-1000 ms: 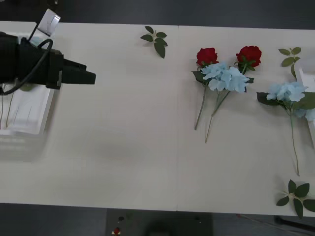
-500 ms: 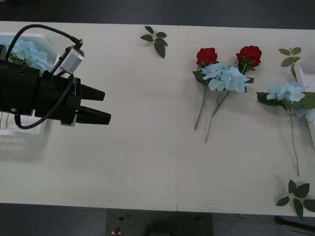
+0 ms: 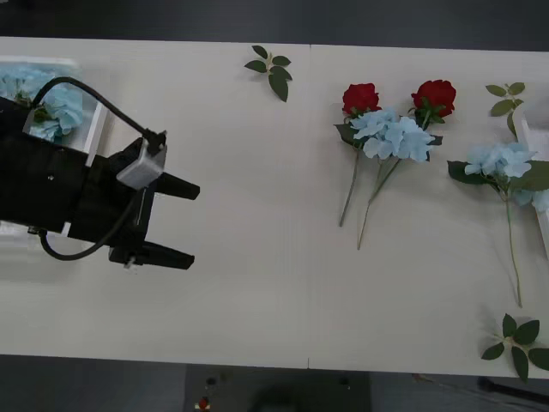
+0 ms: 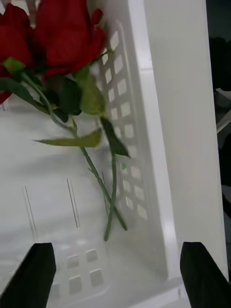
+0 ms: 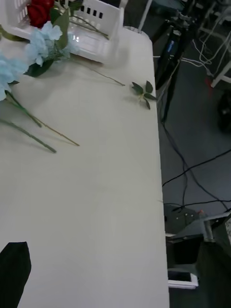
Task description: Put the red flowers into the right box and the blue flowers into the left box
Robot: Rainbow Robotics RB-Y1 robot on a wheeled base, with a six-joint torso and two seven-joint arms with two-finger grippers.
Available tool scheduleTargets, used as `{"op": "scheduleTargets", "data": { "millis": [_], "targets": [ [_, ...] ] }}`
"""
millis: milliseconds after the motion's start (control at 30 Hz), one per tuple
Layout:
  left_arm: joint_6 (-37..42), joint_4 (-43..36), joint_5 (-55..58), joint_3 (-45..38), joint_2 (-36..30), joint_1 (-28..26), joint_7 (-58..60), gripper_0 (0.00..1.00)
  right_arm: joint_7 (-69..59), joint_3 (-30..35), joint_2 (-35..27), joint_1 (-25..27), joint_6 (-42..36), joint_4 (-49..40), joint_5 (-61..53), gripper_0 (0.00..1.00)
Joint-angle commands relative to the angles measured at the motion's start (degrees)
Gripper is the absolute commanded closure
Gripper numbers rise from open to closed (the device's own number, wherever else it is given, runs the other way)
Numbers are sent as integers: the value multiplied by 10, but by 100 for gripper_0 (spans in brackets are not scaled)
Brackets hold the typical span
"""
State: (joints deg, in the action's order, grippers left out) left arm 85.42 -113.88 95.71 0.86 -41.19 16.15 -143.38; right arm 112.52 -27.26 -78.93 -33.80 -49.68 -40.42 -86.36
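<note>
Two red flowers (image 3: 361, 97) lie at the table's back right with a blue flower (image 3: 393, 135) across their stems, and another blue flower (image 3: 499, 160) lies farther right. More blue flowers (image 3: 45, 101) rest in the left box (image 3: 51, 61). My left gripper (image 3: 184, 222) hovers open and empty just right of that box. The right box (image 3: 537, 129) shows as a white edge. My right gripper (image 4: 118, 276) is open over the right box (image 4: 149, 120), where red flowers (image 4: 57, 33) lie. The left wrist view shows blue flowers (image 5: 45, 36) beside the right box (image 5: 94, 41).
Loose green leaf sprigs lie at the back middle (image 3: 270, 67), the back right (image 3: 506, 99) and the front right corner (image 3: 515, 342). Bare tabletop stretches between the left gripper and the flowers. Cables and stands sit on the floor past the table's front edge.
My left arm has swung away from above the left box toward the table's middle and front, its wrist turning. Blue flowers now show lying in the left box.
</note>
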Motion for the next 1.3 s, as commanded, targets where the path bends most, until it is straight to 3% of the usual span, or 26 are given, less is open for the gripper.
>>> {"op": "scheduleTargets", "data": {
  "millis": [33, 133, 333, 567, 700, 867, 967, 1033, 1167, 1300],
  "targets": [
    [1, -4, 6, 4, -14, -26, -83, 0, -21, 22, -18, -19, -22, -26, -10, 2],
    [4, -4, 7, 11, -22, -41, -116, 0, -24, 46, -31, -19, -72, -54, -21, 2],
    [2, -6, 10, 69, -52, -60, -116, 0, -34, 53, -84, -19, -178, -91, -219, 2],
    [-84, -51, 55, 144, -177, -59, -116, 0, -41, 53, -83, 8, -217, -148, -352, 2],
    [-133, -83, 79, 178, -245, -49, -116, 0, -49, 52, -58, 73, -146, -247, -367, 0],
    [-154, -78, 99, 193, -253, -18, -116, 0, -79, 52, -38, 153, -23, -375, -359, 0],
    [-257, -78, 123, 217, -261, -11, -116, 0, -113, 52, -23, 200, 50, -453, -313, 0],
    [-289, -78, 128, 224, -263, -9, -116, 0, -121, 52, -18, 209, 60, -467, -303, 0],
    [-427, -78, 151, 231, -264, -9, -116, 0, -159, 52, 7, 243, 107, -505, -246, 0],
    [-480, -74, 143, 231, -253, -10, -116, 0, -194, 52, 26, 255, 134, -512, -210, 0]
  ]
}}
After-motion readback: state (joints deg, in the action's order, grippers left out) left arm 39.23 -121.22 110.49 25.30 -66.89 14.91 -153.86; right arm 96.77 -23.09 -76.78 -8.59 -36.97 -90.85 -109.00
